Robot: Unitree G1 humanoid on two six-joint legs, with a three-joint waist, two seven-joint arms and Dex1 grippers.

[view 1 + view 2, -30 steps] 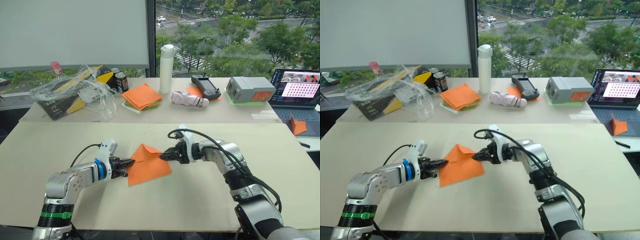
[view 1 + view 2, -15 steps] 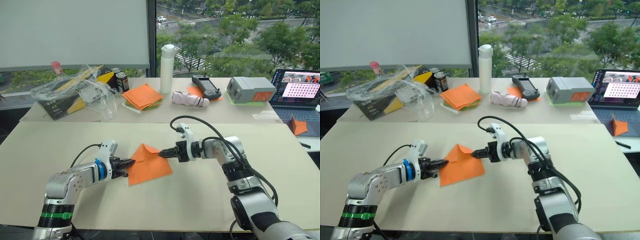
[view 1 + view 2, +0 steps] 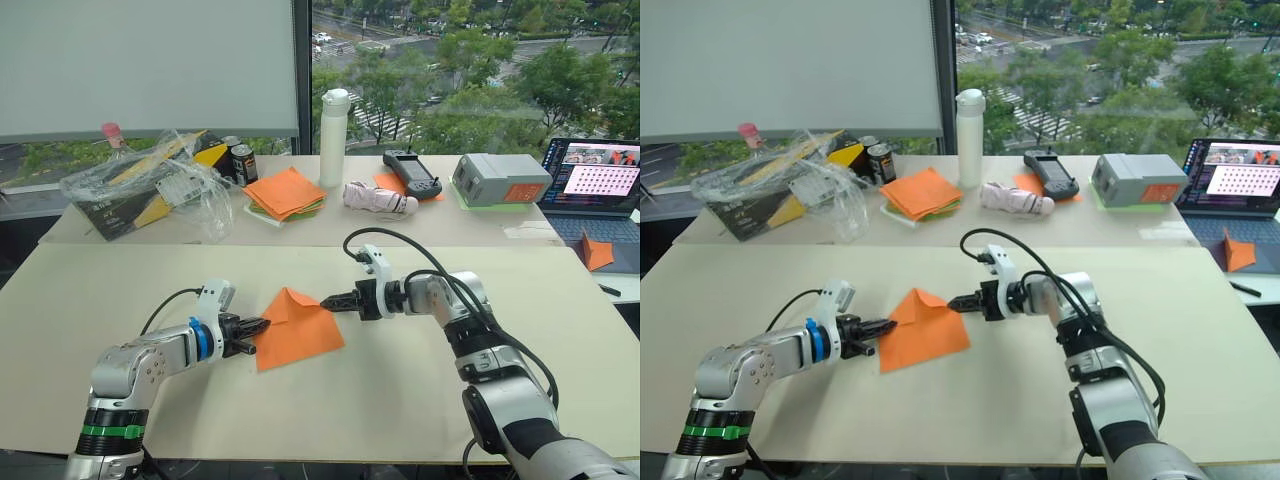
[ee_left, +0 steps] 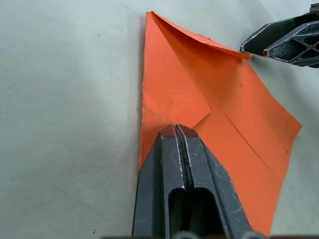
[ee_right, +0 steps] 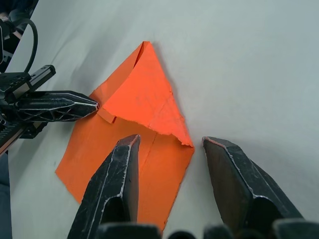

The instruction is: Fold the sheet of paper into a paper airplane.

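Left pincer [image 3: 262, 324]: fingers pressed together, tips on the paper's left edge.
Right pincer [image 3: 326, 300]: partly open, empty, at the paper's right corner.
Sheet of paper [image 3: 297, 327]: partly folded, on the surface [image 3: 400, 400].

Pale cream tabletop [image 3: 420, 400] under both end effectors, matte, evenly lit. Beyond the end effectors, a second tabletop [image 3: 300, 232] of the same colour stands along the window. Beyond the left end effector [image 3: 262, 325], a white roller blind [image 3: 150, 65] covers the glass; a dark window post [image 3: 304, 70] edges it. Beyond the right end effector [image 3: 326, 300], bare window [image 3: 470, 60]: green trees, a road, soft daylight.
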